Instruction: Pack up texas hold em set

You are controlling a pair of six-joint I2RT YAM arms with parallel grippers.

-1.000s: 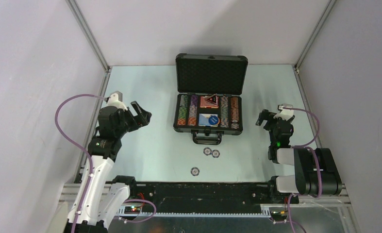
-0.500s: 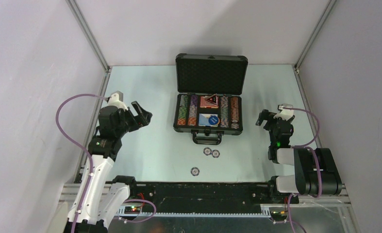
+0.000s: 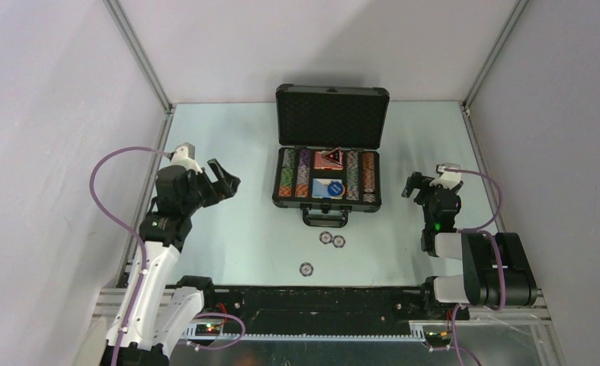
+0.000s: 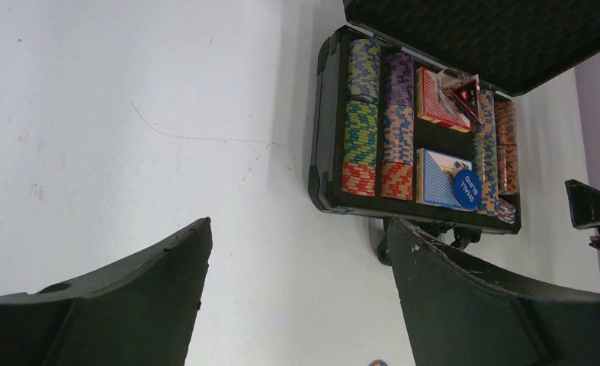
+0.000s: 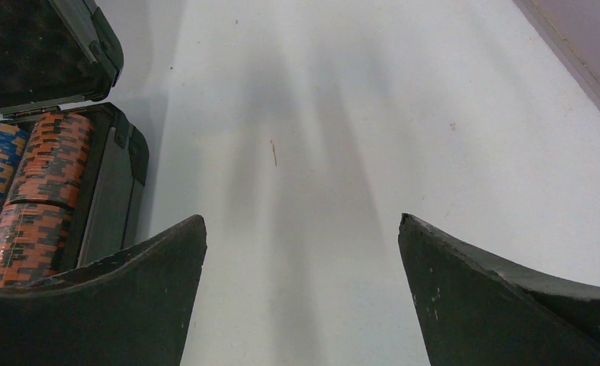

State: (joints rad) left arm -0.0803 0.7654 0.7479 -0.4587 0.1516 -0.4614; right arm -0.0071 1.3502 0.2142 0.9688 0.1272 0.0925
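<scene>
Hardly anything has shifted: the left gripper (image 3: 222,180) is still well short of the black hard-shell briefcase (image 3: 277,187); all else lies as before.

Left of the briefcase, well apart: left gripper, matte black curved fingers spread wide, nothing between them, aimed at its left wall. Probably lining up an approach.

Briefcase: lid stands upright at the far side, showing egg-crate foam lining (image 3: 332,116). The tray holds ridged rows of multicoloured chips (image 3: 287,181). A red-patterned card deck (image 3: 325,158) carries a dark triangular marker (image 3: 333,157). A blue round button (image 3: 337,187) lies nearer the handle (image 3: 326,218).

Just in front of the handle: two pale round loose chips (image 3: 325,238) side by side, seemingly touching. A third loose chip (image 3: 306,268) lies further toward the arms. These are thin flat discs on the smooth pale table (image 3: 235,244), so likely awkward to pinch. They remain unpacked.

Right of the briefcase, near: right gripper (image 3: 413,187), fingers at full spread, empty, low over bare table.
</scene>
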